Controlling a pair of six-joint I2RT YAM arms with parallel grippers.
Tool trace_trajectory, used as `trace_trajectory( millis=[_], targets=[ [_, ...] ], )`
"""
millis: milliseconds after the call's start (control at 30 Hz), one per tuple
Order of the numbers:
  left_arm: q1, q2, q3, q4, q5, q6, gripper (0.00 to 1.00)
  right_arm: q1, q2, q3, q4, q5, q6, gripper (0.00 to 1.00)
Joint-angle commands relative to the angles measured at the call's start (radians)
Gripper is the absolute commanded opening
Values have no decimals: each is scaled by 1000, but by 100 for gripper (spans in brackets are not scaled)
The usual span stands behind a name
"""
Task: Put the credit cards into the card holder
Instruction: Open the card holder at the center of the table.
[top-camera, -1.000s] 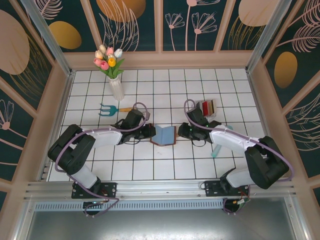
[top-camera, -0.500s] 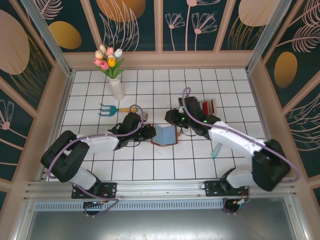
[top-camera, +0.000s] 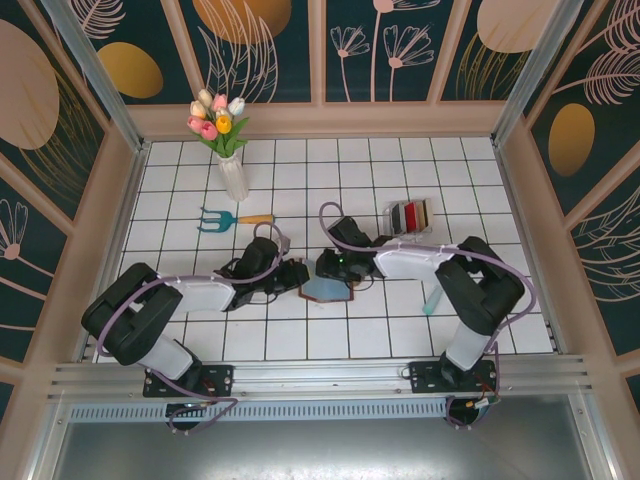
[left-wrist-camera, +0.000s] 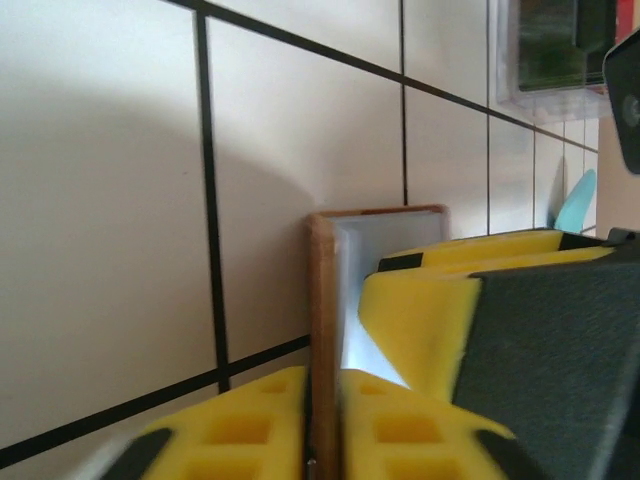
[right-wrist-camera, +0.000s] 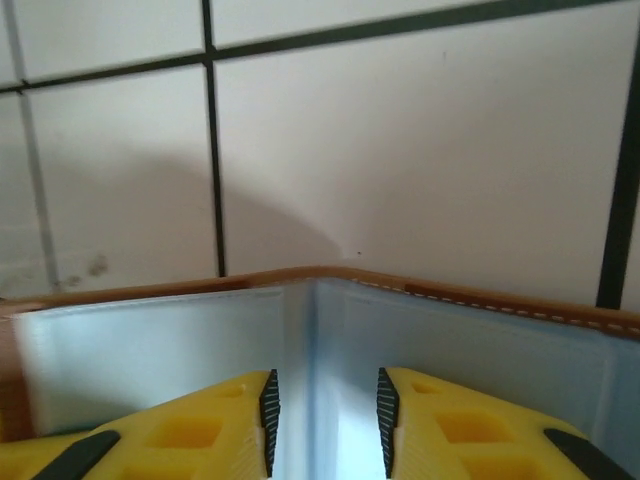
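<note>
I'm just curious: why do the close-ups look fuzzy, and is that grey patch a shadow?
Left wrist view: yellow fingers sit near the lens and blur; the card holder edge is sharper. Right wrist view: yes, a soft shadow on the tiles.

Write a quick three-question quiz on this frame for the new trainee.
1. True or false: the card holder lies open on the tiles.
2. Where are the credit cards? A) standing in the clear rack; B) inside the card holder; C) loose on the tiles.
3. Fill in: in the left wrist view, the card holder's ____ stands between the left gripper's fingers.

Key: 1 true; 2 A; 3 brown edge.
</note>
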Motion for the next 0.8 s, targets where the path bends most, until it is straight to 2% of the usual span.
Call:
trace_trajectory(
  millis=[0, 67, 100, 133, 233, 433, 567, 667, 767],
  targets=[
    [-4, -47, -29, 0, -55, -15, 36, 45, 63, 45, -120, 91, -48, 36],
    [-4, -93, -62, -23, -98, -26, 40, 75, 90, 49, -142, 126, -55, 41],
    [-4, -120, -73, -50, -135, -36, 47, 88, 104, 51, -157, 146, -53, 41],
    [-4, -159, -87, -94, -187, -48, 53, 101, 120, 59, -182, 175, -48, 44],
    [-5, -306, -135, -248, -368, -113, 58, 146, 164, 85, -244, 261, -40, 57],
    [-3, -714, -261, -497, -670, -280, 60, 257, 310, 193, -421, 489, 35, 65],
    [-4, -968, -283, -658, -811, -301, 59, 331, 454, 268, -525, 594, 109, 70],
    [-3, -1067, -264, -728, -860, -277, 59, 371, 533, 326, -590, 609, 151, 75],
    [-4, -1088, -242, -729, -857, -235, 59, 379, 513, 342, -579, 581, 153, 77]
  ],
)
